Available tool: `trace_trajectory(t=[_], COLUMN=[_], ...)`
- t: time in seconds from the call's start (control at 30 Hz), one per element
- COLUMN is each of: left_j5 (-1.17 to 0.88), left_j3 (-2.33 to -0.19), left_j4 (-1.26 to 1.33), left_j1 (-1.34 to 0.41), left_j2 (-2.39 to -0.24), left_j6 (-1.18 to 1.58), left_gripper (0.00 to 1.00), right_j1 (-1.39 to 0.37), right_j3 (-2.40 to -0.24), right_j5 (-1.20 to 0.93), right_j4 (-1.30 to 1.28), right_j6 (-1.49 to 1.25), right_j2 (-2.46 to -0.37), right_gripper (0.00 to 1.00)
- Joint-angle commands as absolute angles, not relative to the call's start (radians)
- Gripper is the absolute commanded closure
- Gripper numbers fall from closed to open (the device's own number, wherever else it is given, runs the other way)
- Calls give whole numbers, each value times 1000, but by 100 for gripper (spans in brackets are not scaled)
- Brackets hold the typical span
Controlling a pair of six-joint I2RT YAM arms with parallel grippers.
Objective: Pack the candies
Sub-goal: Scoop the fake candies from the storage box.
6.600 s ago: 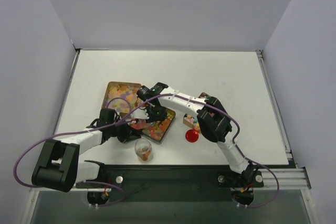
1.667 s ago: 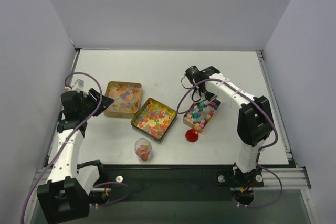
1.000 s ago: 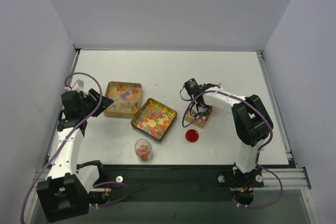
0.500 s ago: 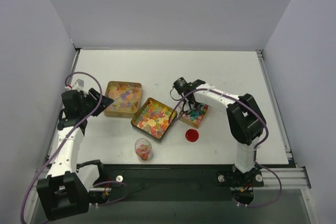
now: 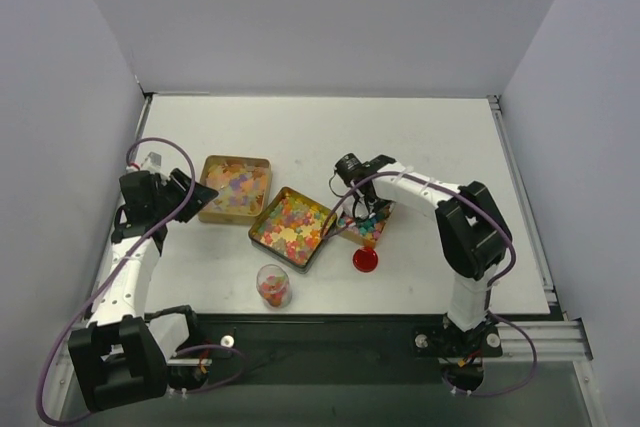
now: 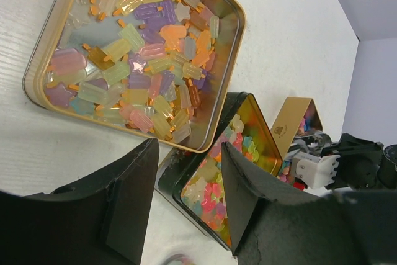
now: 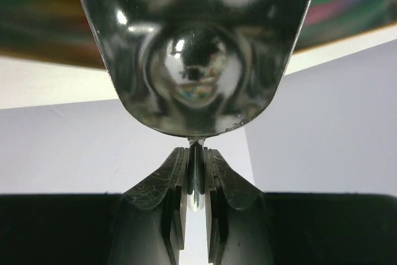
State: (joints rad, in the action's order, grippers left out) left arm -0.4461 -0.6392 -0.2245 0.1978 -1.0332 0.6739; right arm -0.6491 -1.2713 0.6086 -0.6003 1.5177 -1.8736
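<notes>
Candies fill three gold tins: a left tin (image 5: 235,188), a middle tin (image 5: 293,226) and a small right tin (image 5: 366,226). A clear cup (image 5: 272,285) near the front holds some more. My right gripper (image 5: 358,197) is shut on the thin handle of a shiny metal scoop (image 7: 195,48), whose bowl reaches down into the small tin. In the right wrist view the gripper (image 7: 196,178) pinches the handle, and the scoop hides what lies below. My left gripper (image 5: 192,193) hangs open and empty left of the left tin. Its wrist view shows its gripper (image 6: 186,203) above pastel candies (image 6: 136,48).
A flat red round lid (image 5: 366,259) lies just in front of the small tin. The small tin (image 6: 296,122) stands tilted against the middle tin (image 6: 239,166). Grey walls close in the table at the left, back and right.
The right arm has swung right with the scoop, and the small tin has slid left against the middle tin. The left arm has pulled back to the left side.
</notes>
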Motion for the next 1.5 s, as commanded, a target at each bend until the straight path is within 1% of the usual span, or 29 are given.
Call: trace_trajectory(t=[0.0, 0.33, 0.43, 0.57, 0.63, 0.73, 0.9, 1.03, 1.13, 1.17, 1.3, 1.47], left_j5=[-469, -466, -462, -463, -471, -491, -528, -557, -574, -580, -612, -673], left_j3=[-666, -690, -686, -672, -666, -670, -692, -707, -724, -730, -764, -798], left_j4=[-158, -187, -195, -196, -186, -172, -164, -158, -167, -167, -189, -164], left_j1=[193, 193, 193, 196, 195, 193, 192, 190, 189, 189, 190, 190], left_j2=[-1049, -1052, -1043, -1031, -1031, -1040, -1071, -1094, -1109, -1120, -1147, -1181], left_j6=[696, 692, 689, 689, 692, 695, 683, 666, 649, 644, 608, 591], left_gripper=[45, 45, 45, 45, 45, 45, 45, 45, 45, 45, 45, 45], right_j1=[-653, -770, -788, -789, -779, -735, -667, -624, -595, -588, -558, -523], right_j3=[-1246, -1233, -1239, -1287, -1330, -1359, -1289, -1249, -1227, -1224, -1193, -1151], right_j5=[615, 620, 620, 568, 505, 396, 250, 59, -7, -64, -149, -163], right_j4=[-664, -666, -666, -705, -788, -828, -813, -799, -769, -764, -732, -732], right_j6=[1520, 1439, 1427, 1376, 1315, 1289, 1269, 1244, 1207, 1200, 1192, 1186], right_j2=[-1787, -1850, -1859, -1865, -1884, -1879, -1815, -1750, -1710, -1700, -1640, -1589], right_gripper=[100, 100, 100, 100, 100, 100, 100, 100, 100, 100, 100, 100])
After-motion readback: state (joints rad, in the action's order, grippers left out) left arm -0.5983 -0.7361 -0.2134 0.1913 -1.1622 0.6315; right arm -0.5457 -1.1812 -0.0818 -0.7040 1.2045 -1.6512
